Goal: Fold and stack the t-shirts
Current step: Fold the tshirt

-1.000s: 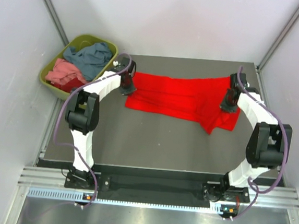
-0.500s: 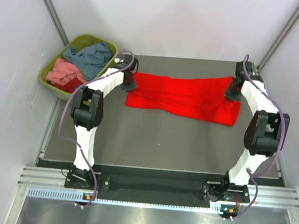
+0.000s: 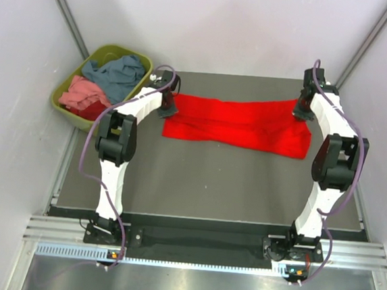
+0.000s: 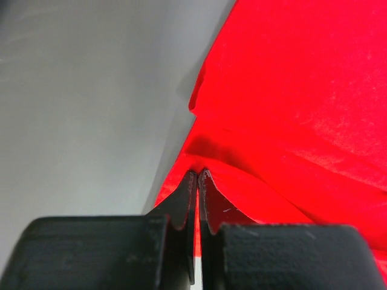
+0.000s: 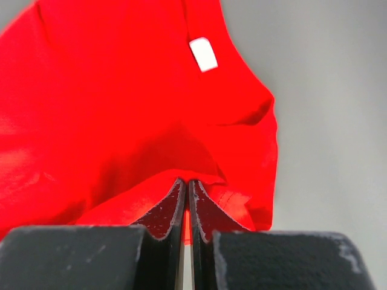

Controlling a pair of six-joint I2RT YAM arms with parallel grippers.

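A bright red t-shirt [image 3: 239, 124] lies stretched in a long band across the far part of the table. My left gripper [image 3: 167, 110] is shut on its left edge, red cloth [image 4: 284, 109] pinched between the fingertips [image 4: 188, 181]. At the shirt's far right corner my right gripper [image 3: 303, 114] is shut on the cloth [image 5: 109, 115]. A white neck label [image 5: 203, 54] shows in the right wrist view. More t-shirts, slate blue-grey [image 3: 118, 74], salmon pink [image 3: 83, 92] and darker red [image 3: 88, 109], are heaped in the tub.
An olive-green plastic tub [image 3: 139, 58] sits off the table's far left corner. Bare dark tabletop [image 3: 211, 180] lies between the shirt and the arm bases. Pale walls close in on both sides and behind.
The right gripper has carried its corner of the red shirt away from the bases, toward the far right. The hanging flap has straightened into an even band. The left gripper barely moved.
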